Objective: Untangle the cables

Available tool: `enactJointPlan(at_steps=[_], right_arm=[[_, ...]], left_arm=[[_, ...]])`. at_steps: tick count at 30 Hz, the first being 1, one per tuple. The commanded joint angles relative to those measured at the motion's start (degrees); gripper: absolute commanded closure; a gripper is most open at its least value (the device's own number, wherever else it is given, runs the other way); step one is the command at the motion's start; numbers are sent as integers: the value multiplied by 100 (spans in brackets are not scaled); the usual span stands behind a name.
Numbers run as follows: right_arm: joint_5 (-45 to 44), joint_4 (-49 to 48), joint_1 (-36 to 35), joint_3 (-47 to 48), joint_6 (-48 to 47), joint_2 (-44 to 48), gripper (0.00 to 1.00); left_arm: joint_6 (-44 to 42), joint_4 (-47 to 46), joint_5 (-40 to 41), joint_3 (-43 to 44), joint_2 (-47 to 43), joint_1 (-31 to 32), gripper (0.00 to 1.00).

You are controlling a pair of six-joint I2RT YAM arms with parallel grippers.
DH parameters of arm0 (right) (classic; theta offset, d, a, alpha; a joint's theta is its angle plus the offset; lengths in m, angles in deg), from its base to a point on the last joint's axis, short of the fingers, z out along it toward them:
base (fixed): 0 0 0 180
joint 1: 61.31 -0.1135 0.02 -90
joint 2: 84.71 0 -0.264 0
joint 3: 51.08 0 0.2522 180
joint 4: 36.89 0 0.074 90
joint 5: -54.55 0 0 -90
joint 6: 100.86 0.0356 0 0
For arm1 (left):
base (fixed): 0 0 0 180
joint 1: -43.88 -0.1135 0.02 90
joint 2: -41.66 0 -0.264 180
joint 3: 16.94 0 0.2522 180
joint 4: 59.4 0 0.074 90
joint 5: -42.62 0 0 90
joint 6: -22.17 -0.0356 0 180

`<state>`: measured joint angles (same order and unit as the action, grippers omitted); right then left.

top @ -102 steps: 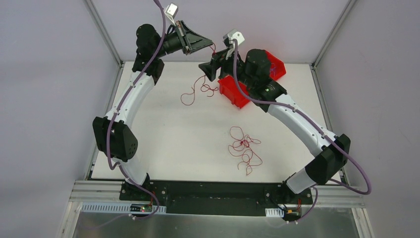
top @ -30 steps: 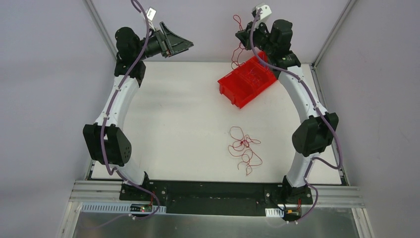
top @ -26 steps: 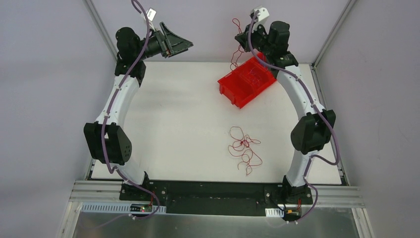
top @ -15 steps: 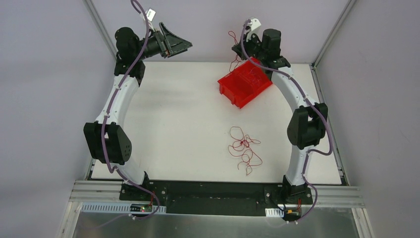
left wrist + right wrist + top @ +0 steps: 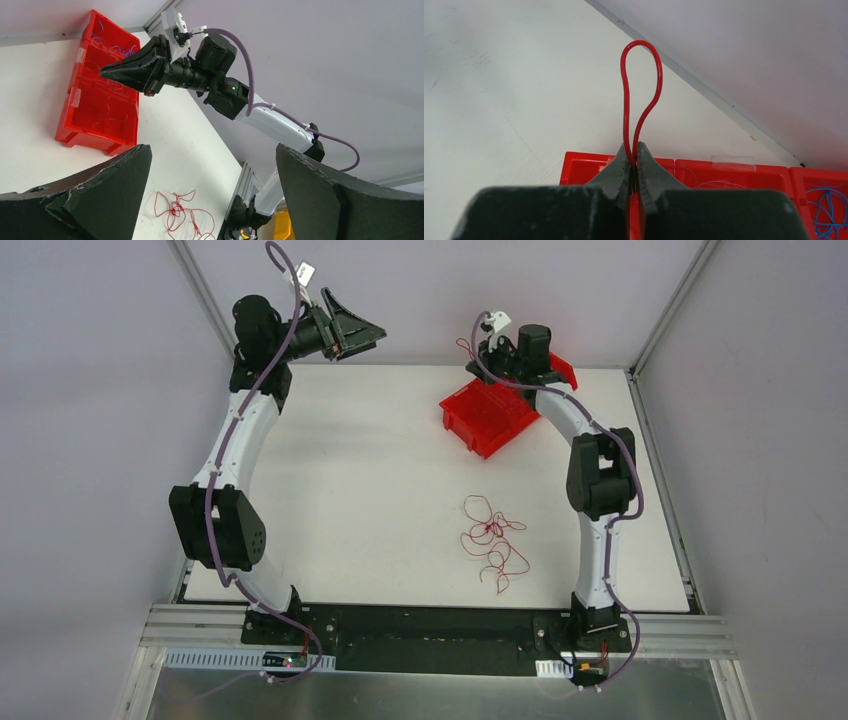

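Right wrist view: the right gripper is pinched tight on one red wire. A narrow loop of it stands out past the tips toward 12 o'clock, and the red bin lies just beneath the jaws. From the top camera, this gripper hangs over the bin's far rim at about 1 o'clock on the table. A short loop of the wire sticks out toward its 9 o'clock side, seemingly beyond the bin's wall.

The left gripper is raised at 11 o'clock, its jaws spread wide with nothing between them. The tangle of red wires lies near 5 o'clock from the table's middle, well apart from both grippers. Blue wires already sit in a bin compartment.

The likeliest slip, I judge, is at release. The wire is springy and light, and a short loop of it hangs outside the rim, so it could slide over the wall onto the table or off the far edge. It could also cling to a pad and ride away with the gripper.

Later the tangle poses its own risk. Its strands seem knotted at the centre, so pulling one with a single gripper may drag the whole clump.
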<state>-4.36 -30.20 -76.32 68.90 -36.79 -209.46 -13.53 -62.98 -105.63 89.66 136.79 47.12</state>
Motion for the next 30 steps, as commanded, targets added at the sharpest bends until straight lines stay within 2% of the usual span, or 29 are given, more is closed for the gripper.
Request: enactJointPlan(at_steps=[1, 15, 21, 24, 30], right_arm=[[535, -303, 28, -56, -358, -21, 100], [662, 314, -13, -1126, 424, 595, 100], [143, 762, 36, -790, 490, 242, 100], [92, 1008, 75, -624, 471, 141, 97], [140, 1111, 88, -870, 301, 303, 97]], left_arm=[[-244, 79, -157, 23, -4, -77, 1], [-397, 216, -204, -35, 48, -135, 1], [-393, 236, -229, -22, 81, -134, 1], [-402, 257, -238, -11, 92, -134, 1], [-392, 269, -216, -19, 93, -139, 1]])
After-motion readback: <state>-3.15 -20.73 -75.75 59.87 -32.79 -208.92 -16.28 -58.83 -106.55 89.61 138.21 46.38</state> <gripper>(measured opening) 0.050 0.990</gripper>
